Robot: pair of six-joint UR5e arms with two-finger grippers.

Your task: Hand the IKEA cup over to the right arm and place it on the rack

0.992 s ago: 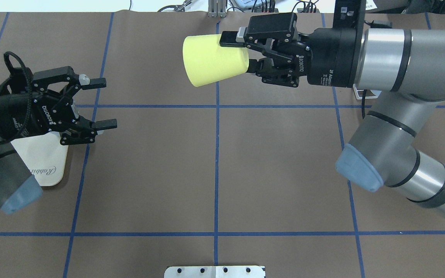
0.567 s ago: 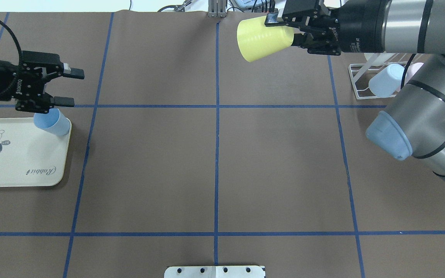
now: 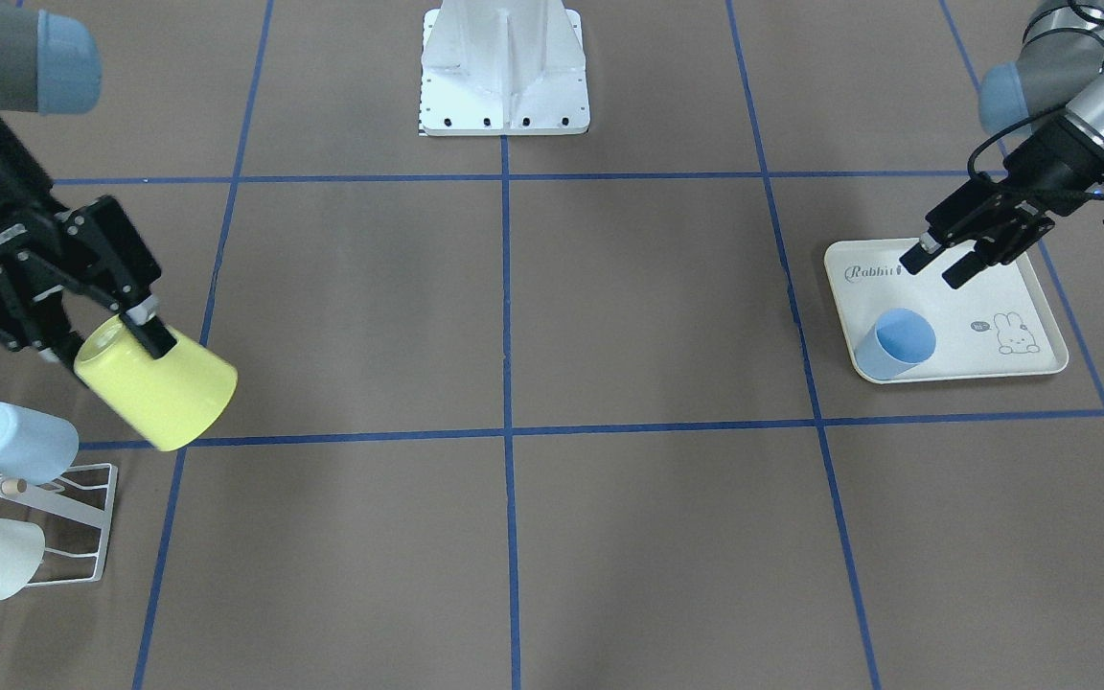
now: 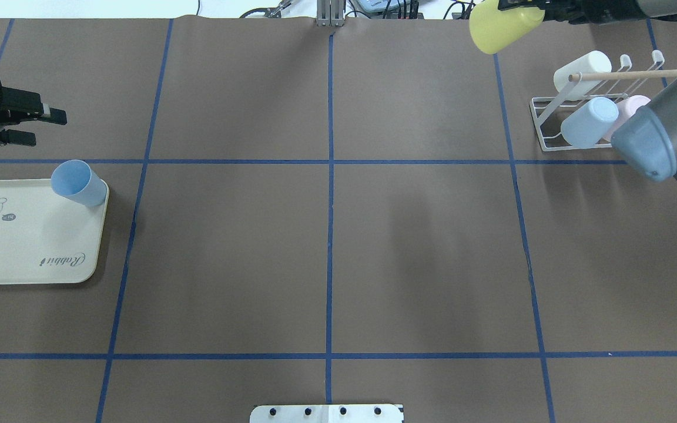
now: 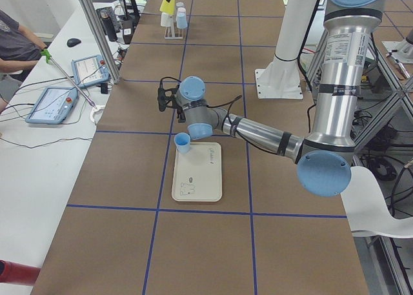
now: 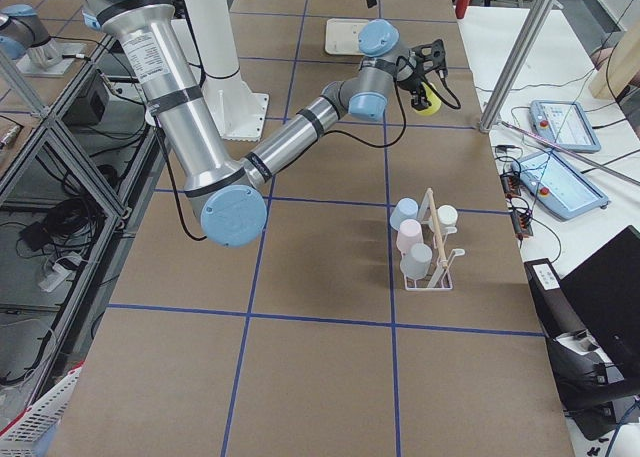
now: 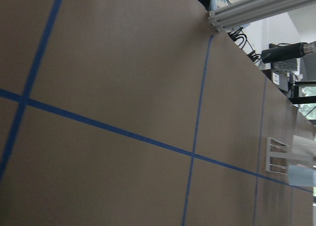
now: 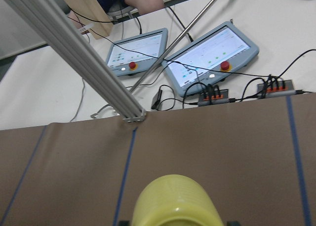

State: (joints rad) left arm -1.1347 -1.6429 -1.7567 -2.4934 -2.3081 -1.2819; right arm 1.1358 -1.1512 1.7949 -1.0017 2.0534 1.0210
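The IKEA cup (image 3: 164,393) is pale yellow and hangs tilted in the air, with my right gripper (image 3: 116,345) shut on its base end. In the overhead view the cup (image 4: 500,26) sits at the far right top edge, left of and beyond the rack (image 4: 541,126), and the gripper itself is mostly cut off. The right wrist view shows the cup (image 8: 175,201) from behind, over the table's far edge. The white wire rack (image 3: 82,522) with its wooden dowel (image 4: 626,74) stands below and beside the cup. My left gripper (image 4: 33,126) is open and empty at the far left.
The rack holds a white cup (image 4: 582,67), a light-blue cup (image 4: 588,120) and a pink cup (image 4: 632,108). A cream rabbit-print tray (image 4: 27,247) at the left carries a blue cup (image 4: 77,182) on its corner. Tablets and cables lie beyond the far edge (image 8: 212,58).
My right arm has carried the yellow cup to the right and farther back, towards the rack. The left arm has pulled back to the left, uncovering the tray and the blue cup.
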